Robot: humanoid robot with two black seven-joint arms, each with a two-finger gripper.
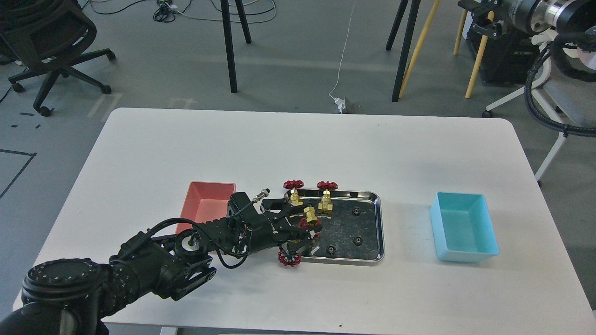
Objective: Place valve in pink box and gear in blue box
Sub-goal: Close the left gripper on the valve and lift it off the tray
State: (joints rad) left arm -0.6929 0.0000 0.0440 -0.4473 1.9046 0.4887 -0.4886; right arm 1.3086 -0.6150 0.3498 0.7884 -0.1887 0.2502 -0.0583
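At the steel tray's [379, 223] left edge, the left end effector [305, 228] hides part of a valve [309, 215]; whether its fingers grip it, I cannot tell. Pink box [209, 197] sits partly hidden behind the arm.

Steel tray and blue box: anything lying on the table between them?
Nothing. In the head view, the table between the steel tray and the blue box is bare white surface.

A white table [298, 139] is seen on a grey floor, with a shiny steel tray [372, 204] set near its middle. Behind it, a black office chair [51, 51], black stand legs [230, 46] and yellow wooden legs [421, 42] are visible.
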